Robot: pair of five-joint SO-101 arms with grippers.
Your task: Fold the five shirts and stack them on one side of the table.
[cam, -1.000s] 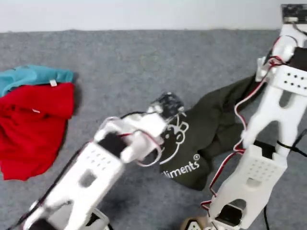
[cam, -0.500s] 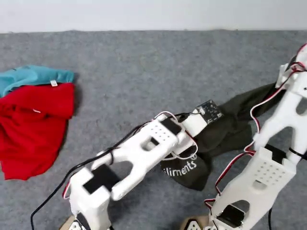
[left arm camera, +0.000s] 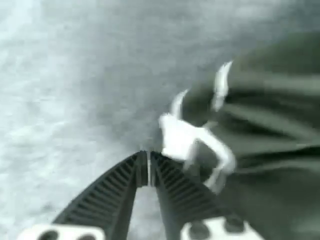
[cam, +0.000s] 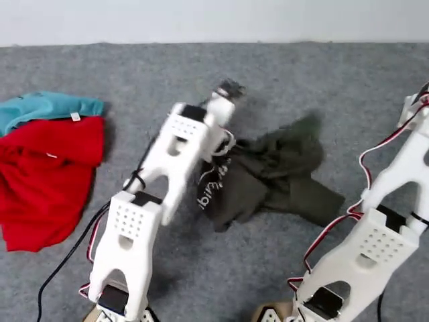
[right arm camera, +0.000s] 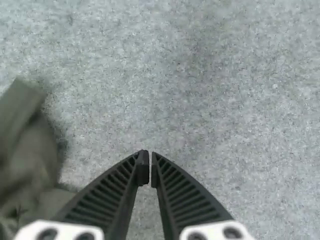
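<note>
- Left arm [cam: 175, 144] is swung back toward the middle of the surface [cam: 335, 80], whereas a moment ago it lay low across the dark shirt [cam: 268, 176] reaching to the right.
- With that swing the dark shirt shifts toward the centre and bunches up (its white print now stands on edge at the side of the heap, no longer lying flat and readable).
- Right arm [cam: 379, 231] is pulled farther to the right edge and is well apart from the cloth.
- Left hand [left arm camera: 149, 161] has its fingers pressed together, and the dark shirt's printed edge [left arm camera: 192, 142] sits just beyond the tips; whether a fold is caught between them I cannot tell.
- Right hand [right arm camera: 149, 159] is also pressed together and hangs over bare grey surface, with a corner of the dark shirt [right arm camera: 22, 150] beside it.
- Red shirt [cam: 47, 171] lies over the teal shirt [cam: 43, 107] at the far left, loosely heaped, not neatly squared.
- My judgement: the drag has undone any flatness, so the dark shirt needs spreading again before a fold can start, and the stack is far from done.
</note>
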